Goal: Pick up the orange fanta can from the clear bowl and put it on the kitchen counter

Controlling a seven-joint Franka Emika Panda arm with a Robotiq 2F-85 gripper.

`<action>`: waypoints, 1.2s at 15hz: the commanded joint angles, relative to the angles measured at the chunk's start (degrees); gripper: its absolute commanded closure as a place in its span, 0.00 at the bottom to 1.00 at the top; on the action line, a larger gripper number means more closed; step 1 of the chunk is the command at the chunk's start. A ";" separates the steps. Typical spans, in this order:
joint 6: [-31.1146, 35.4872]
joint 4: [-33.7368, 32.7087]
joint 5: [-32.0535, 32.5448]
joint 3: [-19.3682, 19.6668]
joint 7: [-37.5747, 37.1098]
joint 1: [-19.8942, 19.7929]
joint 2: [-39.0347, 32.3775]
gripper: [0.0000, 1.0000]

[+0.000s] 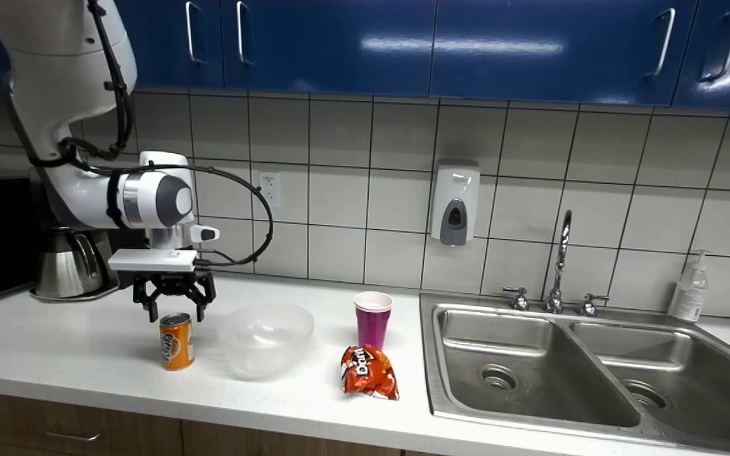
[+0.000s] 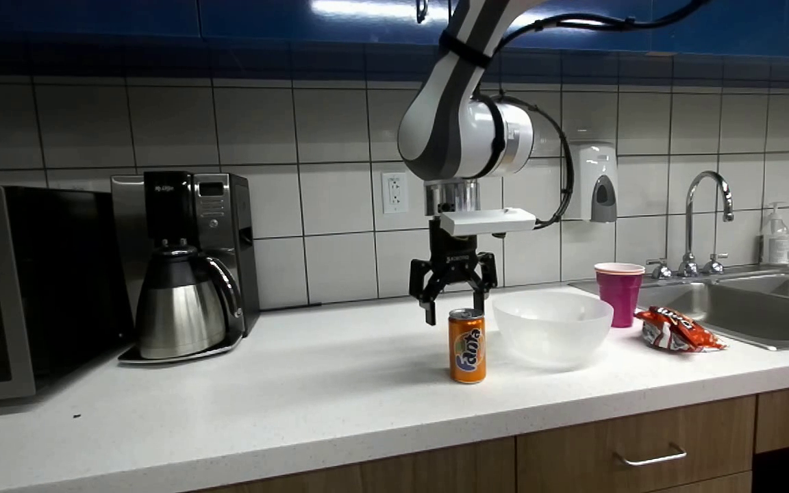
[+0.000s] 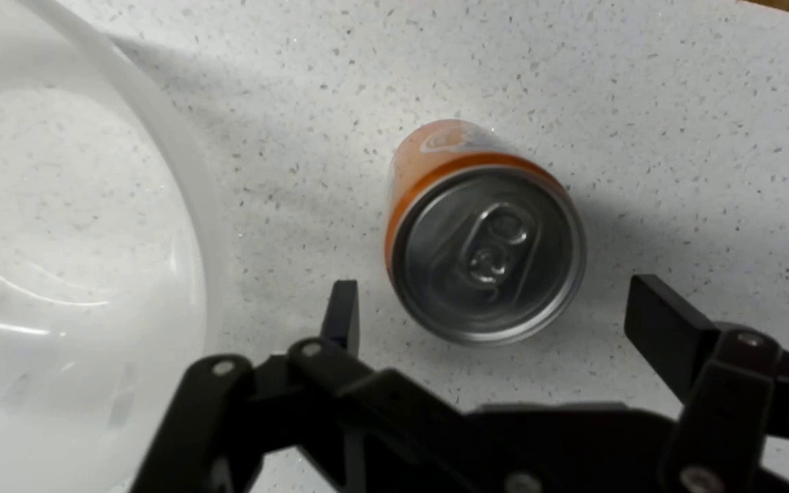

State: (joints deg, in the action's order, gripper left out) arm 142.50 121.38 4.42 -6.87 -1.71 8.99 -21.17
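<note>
The orange Fanta can (image 1: 177, 347) stands upright on the white kitchen counter (image 1: 73, 342), outside the bowl. It also shows in an exterior view (image 2: 467, 350) and from above in the wrist view (image 3: 490, 253). The clear bowl (image 1: 265, 345) stands beside the can, and nothing shows inside it; it also appears in an exterior view (image 2: 552, 332) and at the left of the wrist view (image 3: 192, 205). My gripper (image 1: 177, 315) is open and empty just above the can. In the wrist view (image 3: 494, 301) its fingers are apart, one toward each side of the can's top, not touching it.
A purple cup (image 1: 372, 323) and a red chip bag (image 1: 370, 373) lie beyond the bowl, beside the steel sink (image 1: 431, 354). A coffee maker (image 2: 185, 301) and a microwave (image 2: 38, 294) stand at the opposite end. The tiled wall (image 2: 340, 233) backs the counter.
</note>
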 commanded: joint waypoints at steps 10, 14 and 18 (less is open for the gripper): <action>-14.13 3.74 -4.19 -1.88 -0.17 0.39 18.81 0.00; -19.24 5.91 -4.73 -2.76 -1.35 1.26 25.53 0.00; -25.49 8.17 -6.81 -3.84 -2.74 2.36 32.33 0.00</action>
State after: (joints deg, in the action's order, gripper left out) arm 121.36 126.43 -0.88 -9.70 -2.00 10.78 4.73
